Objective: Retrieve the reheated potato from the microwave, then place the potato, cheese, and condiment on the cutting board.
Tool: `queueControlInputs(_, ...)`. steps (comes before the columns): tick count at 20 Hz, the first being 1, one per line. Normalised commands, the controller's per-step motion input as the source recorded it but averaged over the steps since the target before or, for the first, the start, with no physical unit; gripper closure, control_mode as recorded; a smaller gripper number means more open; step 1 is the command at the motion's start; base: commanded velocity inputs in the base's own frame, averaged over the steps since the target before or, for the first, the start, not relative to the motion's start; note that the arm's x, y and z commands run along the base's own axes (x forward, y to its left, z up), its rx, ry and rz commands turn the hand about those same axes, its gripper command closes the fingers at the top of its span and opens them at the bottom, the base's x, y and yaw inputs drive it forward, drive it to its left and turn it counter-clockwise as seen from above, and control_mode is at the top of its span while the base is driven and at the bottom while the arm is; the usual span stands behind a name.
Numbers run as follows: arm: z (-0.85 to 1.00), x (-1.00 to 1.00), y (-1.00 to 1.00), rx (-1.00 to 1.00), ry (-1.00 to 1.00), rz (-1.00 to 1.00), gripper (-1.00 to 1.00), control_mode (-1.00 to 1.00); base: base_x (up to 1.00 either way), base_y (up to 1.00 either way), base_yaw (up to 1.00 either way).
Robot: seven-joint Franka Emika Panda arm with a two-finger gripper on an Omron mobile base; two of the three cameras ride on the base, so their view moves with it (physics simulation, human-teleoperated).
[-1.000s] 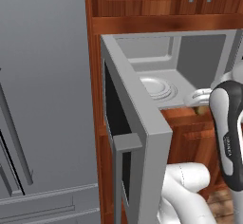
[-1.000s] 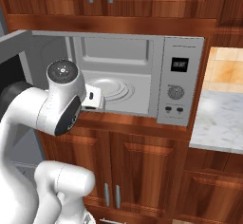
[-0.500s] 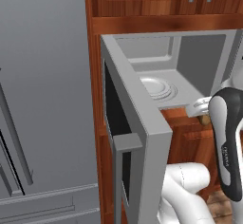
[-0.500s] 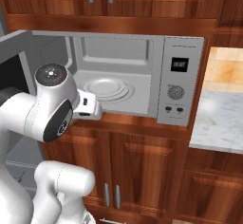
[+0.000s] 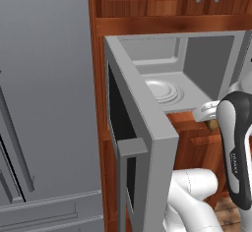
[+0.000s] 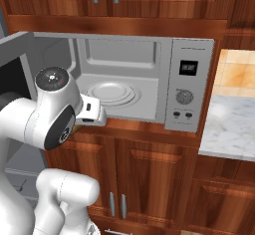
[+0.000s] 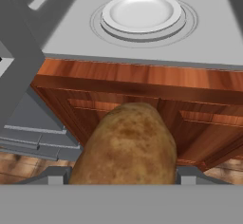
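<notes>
Holding the potato [image 7: 126, 144] between our fingers [image 7: 56, 174], which pinch its broad sides, we have it out in front of the microwave [image 6: 149, 87], below the plate on the turntable [image 7: 142, 12]. It looks firm, rough-skinned and moderately heavy; we judge this mid-body grip secure, though its rounded shape could roll.

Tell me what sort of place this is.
A rendered home kitchen, most likely. A built-in microwave stands open among wooden cabinets, with a marble-look counter to one side and a tall grey fridge to the other.
</notes>
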Motion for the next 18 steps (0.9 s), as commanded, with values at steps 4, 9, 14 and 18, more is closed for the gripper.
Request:
queueControlInputs(4,0.00,0.00,0.00,0.00,0.00,0.00,1.00,-1.00,0.00,0.00,0.00)
queueControlInputs(9,0.00,0.00,0.00,0.00,0.00,0.00,1.00,-1.00,0.00,0.00,0.00)
queueControlInputs(14,0.00,0.00,0.00,0.00,0.00,0.00,1.00,1.00,0.00,0.00,0.00)
queueControlInputs(18,0.00,0.00,0.00,0.00,0.00,0.00,1.00,1.00,0.00,0.00,0.00)
